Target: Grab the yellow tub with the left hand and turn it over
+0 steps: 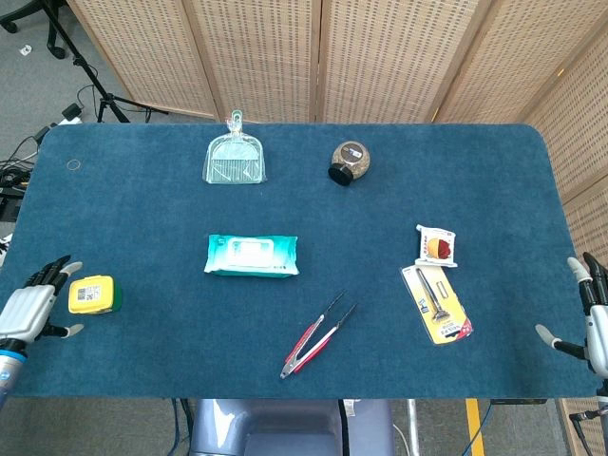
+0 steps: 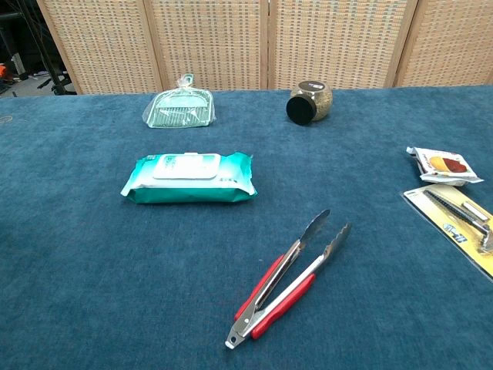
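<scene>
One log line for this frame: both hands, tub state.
left hand: open, beside tub, not touching | right hand: open, idle at table edge | small yellow plastic tub: resting on blue table, unheld

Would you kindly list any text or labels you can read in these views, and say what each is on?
None can be read.
Yellow tub: white label, print too small.
Wipes pack: label print blurred.
Yellow card: markings too small.
Snack packet: no legible text.
Jar: nothing legible.

Bare cloth around yellow tub [image 1: 92,294], seemingly.
</scene>
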You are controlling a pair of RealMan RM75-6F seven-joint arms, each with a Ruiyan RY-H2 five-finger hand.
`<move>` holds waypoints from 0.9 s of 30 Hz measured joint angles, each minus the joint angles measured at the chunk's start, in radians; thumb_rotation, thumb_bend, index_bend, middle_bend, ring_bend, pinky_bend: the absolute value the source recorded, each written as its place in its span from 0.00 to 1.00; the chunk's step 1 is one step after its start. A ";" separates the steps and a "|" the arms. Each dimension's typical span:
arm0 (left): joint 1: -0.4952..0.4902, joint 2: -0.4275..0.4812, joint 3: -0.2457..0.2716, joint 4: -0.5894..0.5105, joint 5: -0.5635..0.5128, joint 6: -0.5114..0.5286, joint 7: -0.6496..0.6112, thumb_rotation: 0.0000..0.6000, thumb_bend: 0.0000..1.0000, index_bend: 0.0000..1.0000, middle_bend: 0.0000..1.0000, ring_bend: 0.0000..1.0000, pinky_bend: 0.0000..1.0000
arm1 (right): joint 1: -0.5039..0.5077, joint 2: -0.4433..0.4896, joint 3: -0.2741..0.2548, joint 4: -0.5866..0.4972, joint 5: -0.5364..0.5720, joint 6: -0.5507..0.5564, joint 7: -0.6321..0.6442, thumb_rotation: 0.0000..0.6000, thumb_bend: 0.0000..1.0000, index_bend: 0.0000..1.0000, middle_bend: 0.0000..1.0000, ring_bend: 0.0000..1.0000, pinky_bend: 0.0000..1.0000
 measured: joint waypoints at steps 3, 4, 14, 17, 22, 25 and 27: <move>-0.014 -0.028 -0.010 0.013 -0.015 -0.034 0.004 1.00 0.00 0.14 0.09 0.14 0.24 | 0.000 0.001 0.002 0.001 0.006 -0.004 0.005 1.00 0.00 0.00 0.00 0.00 0.00; -0.018 -0.041 -0.016 0.021 -0.020 -0.039 0.007 1.00 0.00 0.20 0.14 0.19 0.28 | 0.001 0.002 0.003 0.002 0.010 -0.008 0.006 1.00 0.00 0.00 0.00 0.00 0.00; -0.026 -0.072 -0.035 0.037 -0.032 -0.026 0.059 1.00 0.23 0.47 0.38 0.40 0.38 | 0.005 0.001 0.003 0.003 0.014 -0.016 0.003 1.00 0.00 0.00 0.00 0.00 0.00; -0.021 -0.081 -0.039 0.044 -0.023 -0.004 0.056 1.00 0.27 0.48 0.38 0.40 0.38 | 0.005 0.001 0.003 0.004 0.017 -0.018 0.004 1.00 0.00 0.00 0.00 0.00 0.00; -0.021 -0.061 -0.036 0.033 -0.005 -0.009 0.021 1.00 0.35 0.49 0.39 0.41 0.38 | 0.007 0.000 0.002 0.003 0.018 -0.024 0.001 1.00 0.00 0.00 0.00 0.00 0.00; -0.029 -0.030 -0.032 0.008 0.007 -0.037 -0.027 1.00 0.39 0.49 0.39 0.40 0.38 | 0.008 -0.002 0.002 0.003 0.020 -0.024 -0.005 1.00 0.00 0.00 0.00 0.00 0.00; -0.037 -0.005 -0.028 -0.012 0.019 -0.061 -0.078 1.00 0.42 0.49 0.39 0.41 0.38 | 0.008 -0.003 0.002 0.003 0.020 -0.025 -0.007 1.00 0.00 0.00 0.00 0.00 0.00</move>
